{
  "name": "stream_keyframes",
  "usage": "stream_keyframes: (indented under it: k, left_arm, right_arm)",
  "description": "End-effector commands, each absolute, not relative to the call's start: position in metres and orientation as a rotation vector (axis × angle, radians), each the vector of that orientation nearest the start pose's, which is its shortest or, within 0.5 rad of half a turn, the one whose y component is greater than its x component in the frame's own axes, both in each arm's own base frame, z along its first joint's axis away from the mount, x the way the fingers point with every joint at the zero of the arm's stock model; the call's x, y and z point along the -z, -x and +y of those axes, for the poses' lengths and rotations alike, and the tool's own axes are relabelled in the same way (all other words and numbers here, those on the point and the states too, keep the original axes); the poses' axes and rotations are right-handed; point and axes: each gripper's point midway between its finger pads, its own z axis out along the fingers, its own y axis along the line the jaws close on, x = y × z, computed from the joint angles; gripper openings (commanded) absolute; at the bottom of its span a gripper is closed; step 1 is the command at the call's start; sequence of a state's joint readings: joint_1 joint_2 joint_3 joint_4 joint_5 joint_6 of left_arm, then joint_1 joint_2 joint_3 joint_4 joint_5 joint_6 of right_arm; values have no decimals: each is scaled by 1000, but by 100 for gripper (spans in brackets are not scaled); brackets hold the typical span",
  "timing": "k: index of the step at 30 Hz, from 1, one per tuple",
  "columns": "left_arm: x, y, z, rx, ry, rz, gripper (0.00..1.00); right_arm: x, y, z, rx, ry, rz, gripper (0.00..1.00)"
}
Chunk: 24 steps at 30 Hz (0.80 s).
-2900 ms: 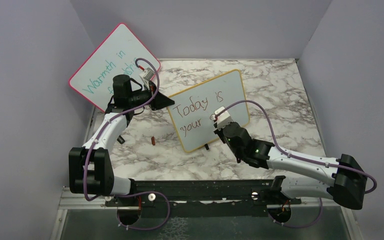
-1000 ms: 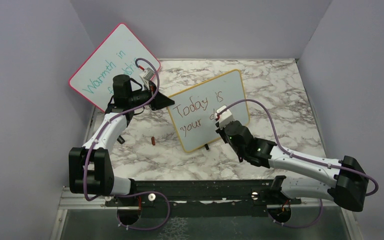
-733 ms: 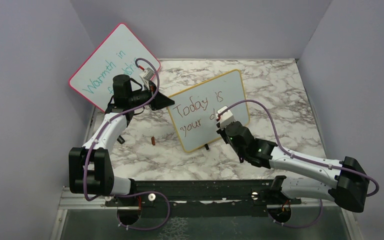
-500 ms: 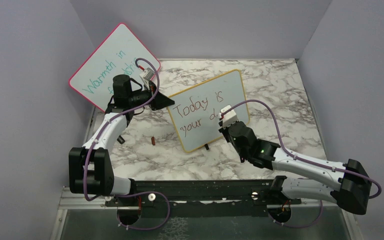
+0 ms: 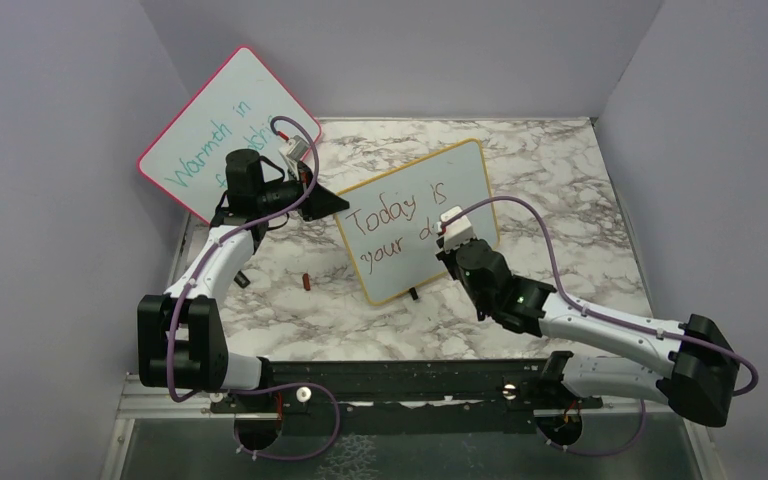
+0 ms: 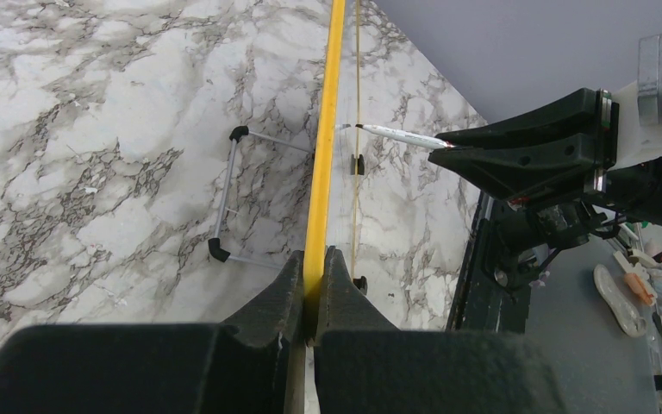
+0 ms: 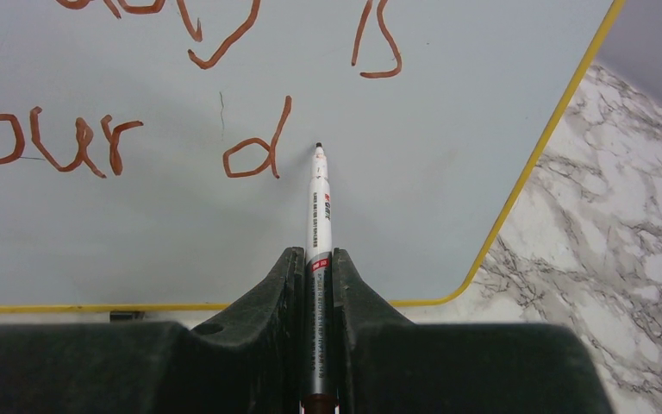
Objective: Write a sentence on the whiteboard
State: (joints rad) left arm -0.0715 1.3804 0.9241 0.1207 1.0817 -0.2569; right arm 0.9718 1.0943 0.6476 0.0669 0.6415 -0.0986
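The yellow-framed whiteboard (image 5: 460, 185) stands tilted on the marble table. Its red-brown sentence (image 5: 390, 218) reads "Today IS" over "your d". My left gripper (image 5: 336, 205) is shut on the board's left edge; the left wrist view shows its fingers (image 6: 313, 256) clamped on the yellow frame (image 6: 327, 129). My right gripper (image 5: 442, 247) is shut on a white marker (image 7: 320, 207). The marker's tip is at the board (image 7: 448, 103), just right of the "d" (image 7: 259, 151). The marker (image 6: 396, 134) also shows edge-on in the left wrist view.
A pink-framed board (image 5: 210, 110) with teal writing leans on the back left wall. A small red-brown cap (image 5: 305, 281) lies on the table left of the whiteboard. The board's wire stand (image 6: 224, 207) shows behind it. Grey walls enclose the table.
The right gripper has shifted a little to the right along the lower line with the marker. The "d" after "your" now shows in full. The left arm has not moved.
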Motion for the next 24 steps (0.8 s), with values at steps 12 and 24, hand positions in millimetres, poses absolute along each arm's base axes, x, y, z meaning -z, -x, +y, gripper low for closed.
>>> stream_keyframes:
  k: [12,24]
  left_arm:
    - [-206,-338,-177,1174,-555,1888,0]
    - [-206,-338,-177,1173,-554,1889,0]
  right_arm:
    - [-185,-279,219,-19,584,1751,1]
    - [-174,-273,229,-61,664,1785,1]
